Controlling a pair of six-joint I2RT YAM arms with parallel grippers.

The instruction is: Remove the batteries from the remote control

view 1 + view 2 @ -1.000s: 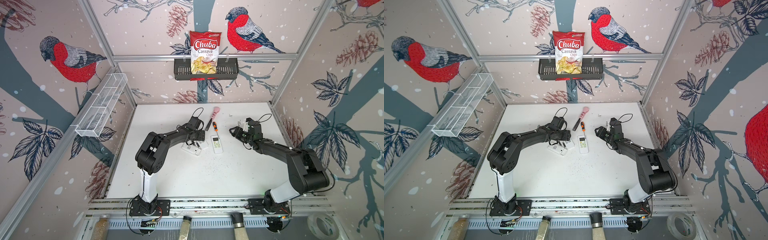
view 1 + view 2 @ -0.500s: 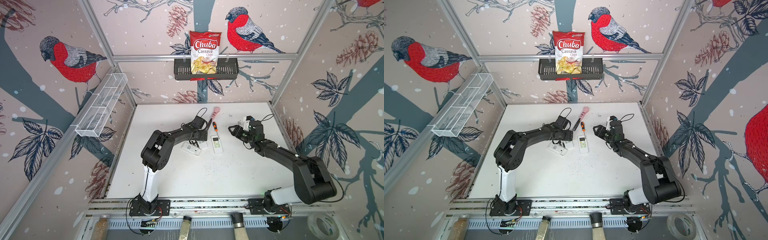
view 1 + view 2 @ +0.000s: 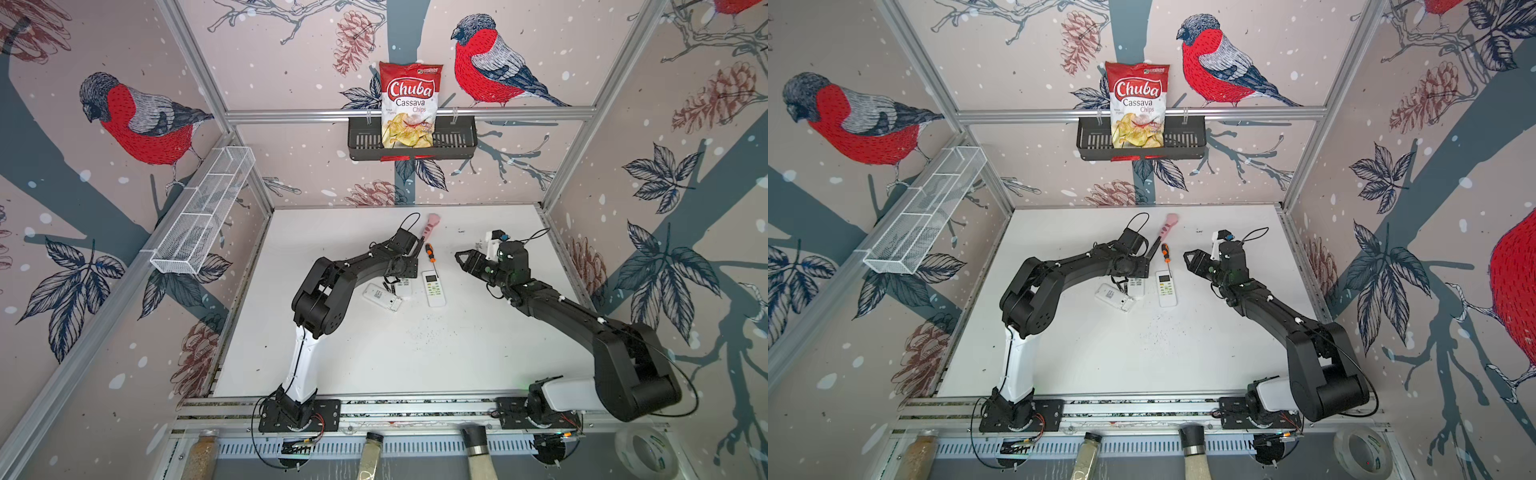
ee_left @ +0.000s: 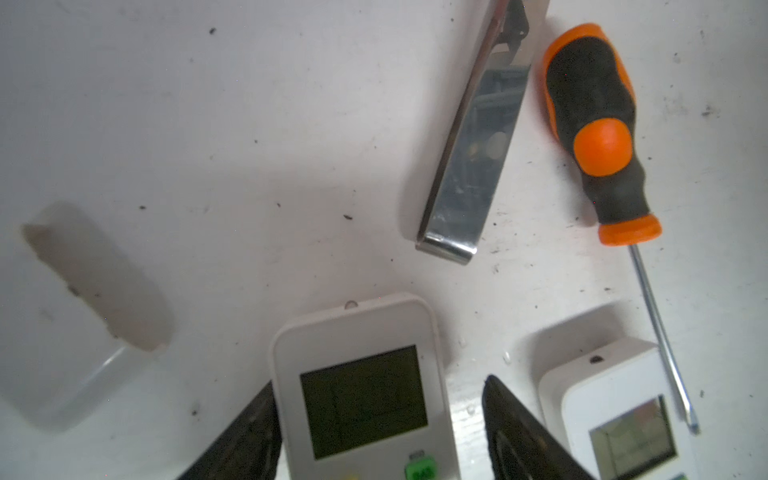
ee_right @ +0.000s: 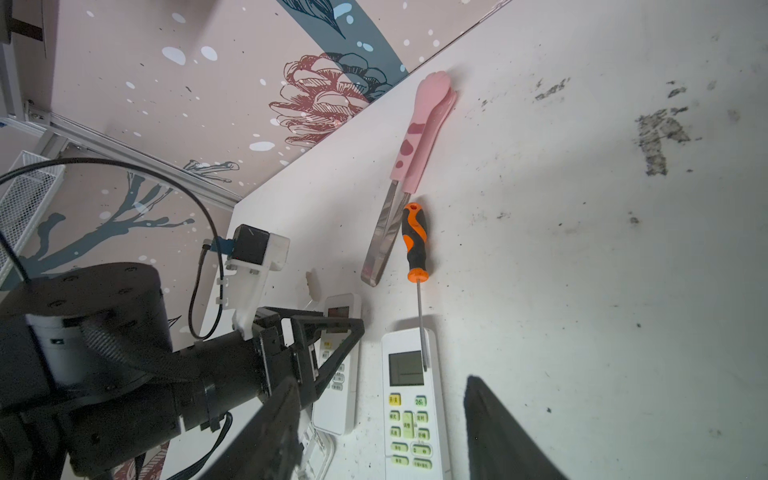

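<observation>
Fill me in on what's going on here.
The left hand straddles a white screen-up remote control lying on the white table, one finger on either side, not yet clamped. The right hand hangs open above the table, holding nothing, near a second white remote with the orange-and-black screwdriver tip resting on it.

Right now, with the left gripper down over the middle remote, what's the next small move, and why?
Probably close the left gripper on the middle remote control: its fingers straddle the display end with a gap on one side, so nothing is gripped. That remote lies buttons up, so it likely needs holding and turning over to get at its back.
</observation>
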